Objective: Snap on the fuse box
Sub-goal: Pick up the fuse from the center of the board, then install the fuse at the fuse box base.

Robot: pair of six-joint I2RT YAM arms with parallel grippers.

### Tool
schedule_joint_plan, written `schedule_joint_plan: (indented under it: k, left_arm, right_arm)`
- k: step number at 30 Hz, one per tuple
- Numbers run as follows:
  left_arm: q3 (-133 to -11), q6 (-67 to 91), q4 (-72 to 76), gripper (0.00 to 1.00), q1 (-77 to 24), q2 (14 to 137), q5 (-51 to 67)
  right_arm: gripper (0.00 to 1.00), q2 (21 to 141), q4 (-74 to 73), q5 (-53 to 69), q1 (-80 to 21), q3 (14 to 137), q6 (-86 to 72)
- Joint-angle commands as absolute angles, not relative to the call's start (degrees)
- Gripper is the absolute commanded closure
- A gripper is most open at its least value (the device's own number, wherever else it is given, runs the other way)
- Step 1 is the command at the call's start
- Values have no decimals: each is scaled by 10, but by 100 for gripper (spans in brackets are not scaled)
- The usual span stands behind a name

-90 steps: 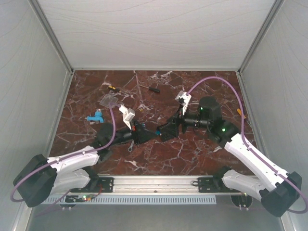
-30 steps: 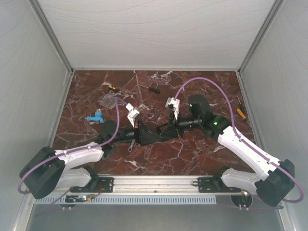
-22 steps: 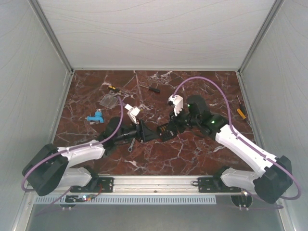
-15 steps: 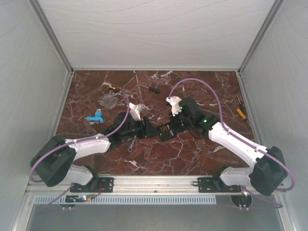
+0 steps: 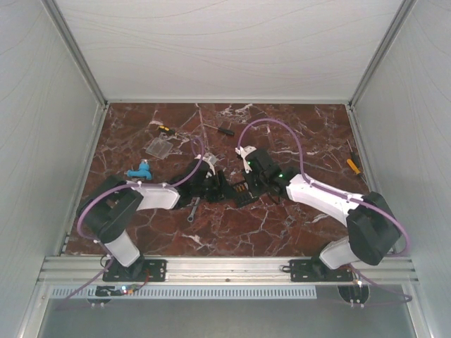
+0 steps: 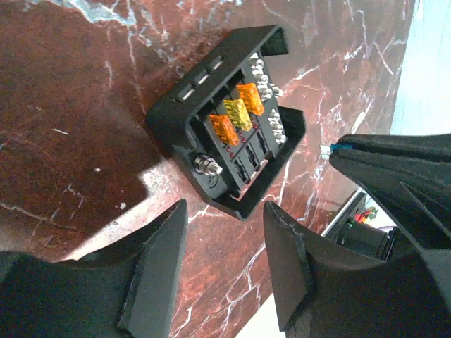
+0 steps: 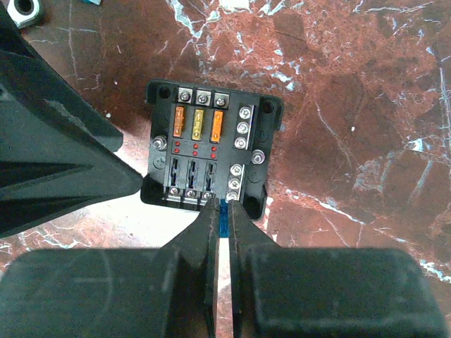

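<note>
The fuse box is a small black square box lying flat on the marble table, open side up. It holds an orange, a yellow and an orange fuse in one row, and the row beside it is empty. My left gripper is open just short of the fuse box and touches nothing. My right gripper is shut on a small blue fuse, with its tips at the edge of the fuse box by the empty row. In the left wrist view the right gripper's fingers come in from the right.
A clear plastic cover lies at the back left, with a blue part nearer. A silver wrench lies beside the left arm. Small tools lie at the back, and an orange-handled one lies at the right. A nut lies near the box.
Both arms have stretched forward and come down toward the table's middle. My left jaws have opened wider, and the fuse box now lies free on the marble. My right jaws stay shut.
</note>
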State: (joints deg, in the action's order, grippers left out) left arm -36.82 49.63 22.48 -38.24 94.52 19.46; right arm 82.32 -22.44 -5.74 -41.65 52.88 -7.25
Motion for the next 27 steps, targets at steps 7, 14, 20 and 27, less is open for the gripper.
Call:
schedule_joint_plan:
  k: [7,14,20,27]
  left_arm:
    - [-405,528,237,61,-372,990,181]
    - [-412,535,242,67,-372,1018,191]
    - [-410,543,247,69,-372,1028,190]
    - [-404,547,246,72,-372,1034,189]
  right_arm:
    - [100,864,-186,-72,-436,536,-95]
    - [100,881,-169,-74,-444,537,-100]
    - [100,889,-166,-91,-452,536,-104]
    - [100,886,-171,-123,-452,535,-111]
